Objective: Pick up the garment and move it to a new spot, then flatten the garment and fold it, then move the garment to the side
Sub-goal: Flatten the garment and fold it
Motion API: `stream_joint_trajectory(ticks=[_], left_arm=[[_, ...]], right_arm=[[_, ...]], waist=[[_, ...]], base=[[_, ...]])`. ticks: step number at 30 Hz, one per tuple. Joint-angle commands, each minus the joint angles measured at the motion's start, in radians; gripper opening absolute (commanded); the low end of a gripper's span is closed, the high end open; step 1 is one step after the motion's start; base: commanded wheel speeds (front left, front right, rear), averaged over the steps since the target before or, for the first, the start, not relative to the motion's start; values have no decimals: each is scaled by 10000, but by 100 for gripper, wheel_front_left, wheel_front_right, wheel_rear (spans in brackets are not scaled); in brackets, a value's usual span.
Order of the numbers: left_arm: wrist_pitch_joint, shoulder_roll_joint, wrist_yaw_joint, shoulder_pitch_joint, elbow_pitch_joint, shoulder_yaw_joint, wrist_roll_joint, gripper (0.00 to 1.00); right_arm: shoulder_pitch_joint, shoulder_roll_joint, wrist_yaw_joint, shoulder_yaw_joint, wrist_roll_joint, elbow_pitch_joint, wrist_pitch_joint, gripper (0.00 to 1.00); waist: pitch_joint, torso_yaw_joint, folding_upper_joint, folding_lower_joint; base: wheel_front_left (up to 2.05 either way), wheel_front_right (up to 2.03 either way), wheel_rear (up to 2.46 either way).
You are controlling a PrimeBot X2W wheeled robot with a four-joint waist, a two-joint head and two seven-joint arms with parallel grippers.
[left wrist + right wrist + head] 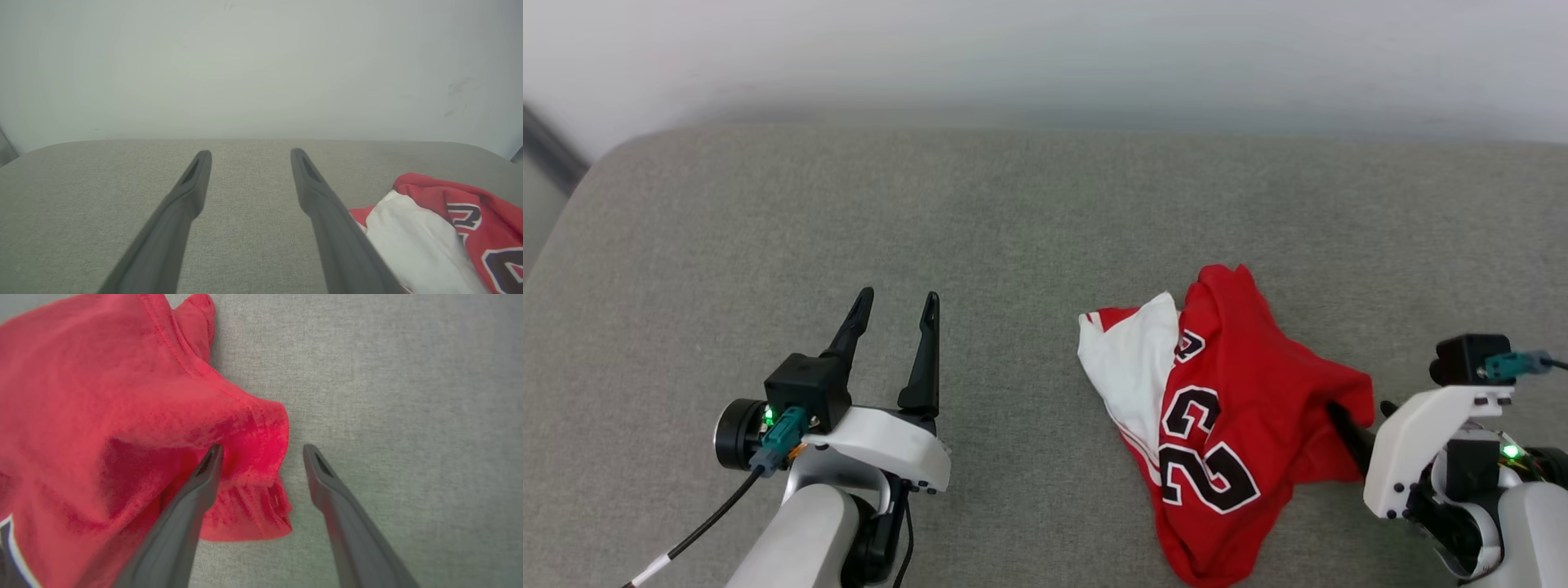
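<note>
The shirt (1225,408) lies crumpled on the grey cushion (1013,212), right of the middle in the head view, with a white sleeve turned to the left and the black number facing up. The right gripper (262,449) sits at the shirt's right edge with its jaws spread wide. One finger (192,506) pokes into a red fold and the other rests over bare cushion, so nothing is pinched. The left gripper (898,296) hovers well apart to the left, also wide open (and empty), pointing toward the pale wall (1045,57).
</note>
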Motion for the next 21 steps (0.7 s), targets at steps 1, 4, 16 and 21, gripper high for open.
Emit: stream_joint_trajectory(ticks=[1,4,16,21], left_arm=[[-76,-45,-37,-128,34,-20,83,100],[-118,-104,-88,-242,125,-40,35,100],[-227,20,78,258,447,125,-113,100],[-141,98,149,558,429,117,-192,100]], right_arm=[[-240,-87,0,78,112,145,150,100],[-451,-192,0,229,275,459,511,84],[-49,-531,-1,-318,105,-1246,-751,0],[1270,104,-1,-1974,-304,-2375,-731,0]], waist=[[317,220,0,-2],[439,293,0,-2],[-199,-126,0,-2],[-624,-290,0,-2]], base=[[0,0,0],[0,0,0],[0,0,0],[0,0,0]])
